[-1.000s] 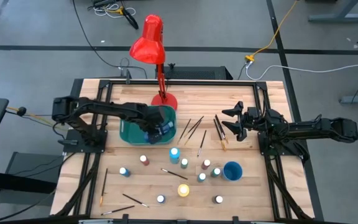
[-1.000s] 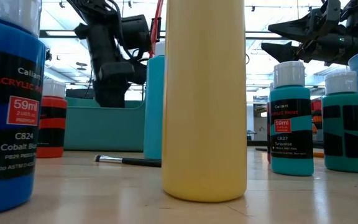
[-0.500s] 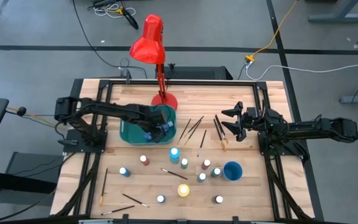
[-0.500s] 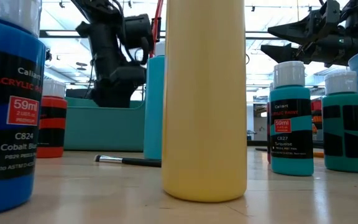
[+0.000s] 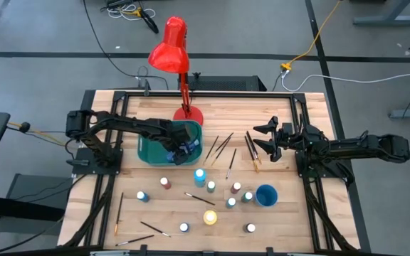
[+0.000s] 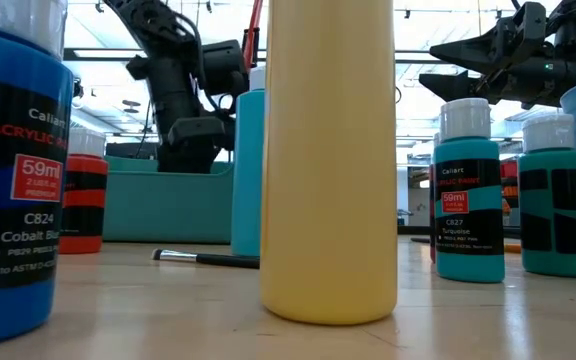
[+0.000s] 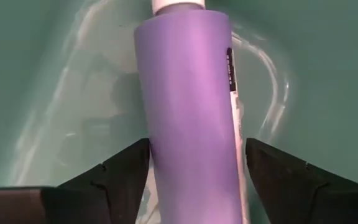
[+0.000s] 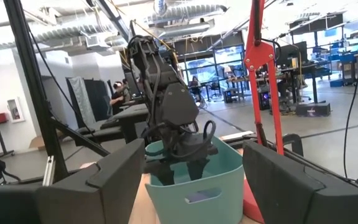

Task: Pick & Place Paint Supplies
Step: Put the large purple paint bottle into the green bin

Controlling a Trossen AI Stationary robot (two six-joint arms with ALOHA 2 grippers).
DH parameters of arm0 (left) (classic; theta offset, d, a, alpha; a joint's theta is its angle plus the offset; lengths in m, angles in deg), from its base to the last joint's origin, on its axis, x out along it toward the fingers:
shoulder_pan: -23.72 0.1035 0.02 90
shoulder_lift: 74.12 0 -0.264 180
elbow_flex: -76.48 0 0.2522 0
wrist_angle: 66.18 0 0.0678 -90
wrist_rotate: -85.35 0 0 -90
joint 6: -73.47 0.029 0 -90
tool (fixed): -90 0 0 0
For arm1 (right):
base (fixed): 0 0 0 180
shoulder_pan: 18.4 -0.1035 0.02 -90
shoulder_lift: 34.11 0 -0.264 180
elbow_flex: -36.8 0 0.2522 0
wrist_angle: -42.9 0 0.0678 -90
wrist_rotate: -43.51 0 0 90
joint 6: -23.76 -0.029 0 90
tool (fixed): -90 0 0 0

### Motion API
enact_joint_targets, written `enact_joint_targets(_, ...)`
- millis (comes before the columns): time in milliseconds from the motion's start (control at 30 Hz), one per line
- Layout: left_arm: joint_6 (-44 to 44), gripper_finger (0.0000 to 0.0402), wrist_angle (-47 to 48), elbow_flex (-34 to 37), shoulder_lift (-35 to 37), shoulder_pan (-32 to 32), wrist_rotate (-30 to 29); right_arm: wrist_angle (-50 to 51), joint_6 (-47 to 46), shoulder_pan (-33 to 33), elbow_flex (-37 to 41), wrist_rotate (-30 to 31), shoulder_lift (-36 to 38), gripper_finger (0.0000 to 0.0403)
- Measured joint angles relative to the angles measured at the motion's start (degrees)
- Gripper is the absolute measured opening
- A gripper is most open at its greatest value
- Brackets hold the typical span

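The left arm's fingers stand apart inside the teal bin, one on each side of a purple white-capped paint bottle. The bottle lies between them against the bin's teal floor; whether they touch it cannot be told. The right arm's fingers are spread wide and hold nothing, hovering above the right half of the surface, near a few brushes.

From largest to smallest: the wooden surface fills the middle of the overhead view. A red desk lamp stands at its far edge, its base just behind the bin. The bin sits left of centre, with the left arm reaching down into it from the left side.

A small round blue cup stands on the right part of the surface, toward the near edge. Next to it, white-capped paint bottles are scattered upright across the near half: a light blue one close to the bin, a yellow one nearer the front, a teal one and a cobalt blue one seen close from surface height.

Thin dark paintbrushes lie between the bin and the right arm's fingers. Others lie near the front left corner.
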State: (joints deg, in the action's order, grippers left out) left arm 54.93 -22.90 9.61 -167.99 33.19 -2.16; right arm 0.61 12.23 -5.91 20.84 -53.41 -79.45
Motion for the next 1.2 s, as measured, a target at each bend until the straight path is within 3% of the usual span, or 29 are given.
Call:
enact_joint_targets(233,0.40,0.0279,-1.12,3.78,0.00,0.00,-0.30,0.00,0.15,-0.01,0.00,-0.02,-0.02,0.0274)
enact_joint_targets(433,-1.02,0.0254,-2.44,5.92,0.23,0.65,-9.60,-0.02,0.25,0.00,0.00,-0.02,-0.02,0.0274)
enact_joint_targets(667,-0.16,0.0188,-4.30,6.30,0.11,2.09,-6.82,-0.04,0.28,-0.02,0.00,0.00,-0.02,0.0274)
enact_joint_targets(900,0.96,0.0196,-4.44,6.00,1.04,2.03,-5.64,-0.09,0.26,0.00,0.00,0.00,-0.02,0.0274)
enact_joint_targets(1200,0.94,0.0189,-2.81,4.25,7.53,1.99,-5.66,-0.85,0.26,0.00,0.00,0.00,-0.02,0.0274)
